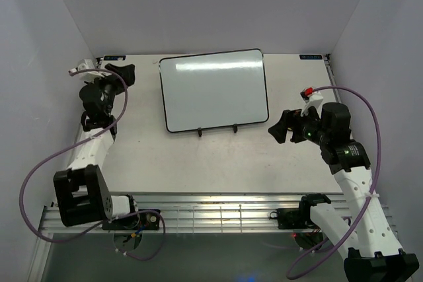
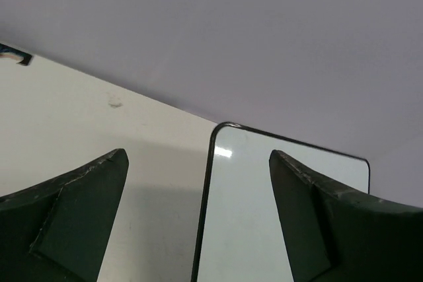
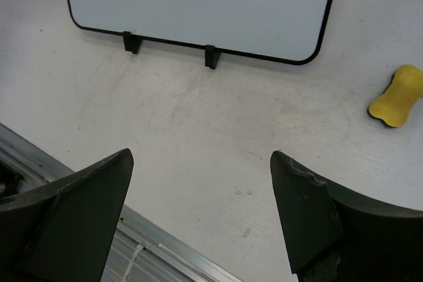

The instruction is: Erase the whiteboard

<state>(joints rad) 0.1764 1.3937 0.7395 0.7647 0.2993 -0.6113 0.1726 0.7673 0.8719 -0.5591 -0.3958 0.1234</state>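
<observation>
Toward the far edge of the table [image 1: 218,163], about midway along it, sits the whiteboard [image 1: 213,90], its near rim caught in two small black stand feet [image 1: 199,131], which I take to prop the face up where an arm can sweep it. No handwriting shows on it from any view, only a streak of glare, so I judge the wiping done or all but done. Over by the far left corner, the left end effector [image 1: 123,72] hovers released, fingers spread wide with nothing between them. Its wrist view looks past them at one rounded corner of the board, a spot well off the board's face. Near the right edge, the right end effector [image 1: 281,127] is likewise spread and empty, pointed across bare table toward the board's near rim. And look, the yellow eraser [image 3: 395,96] lies on the table off the board's near right corner, touched by nobody, parked there, I'd say, as a tool set aside.
</observation>
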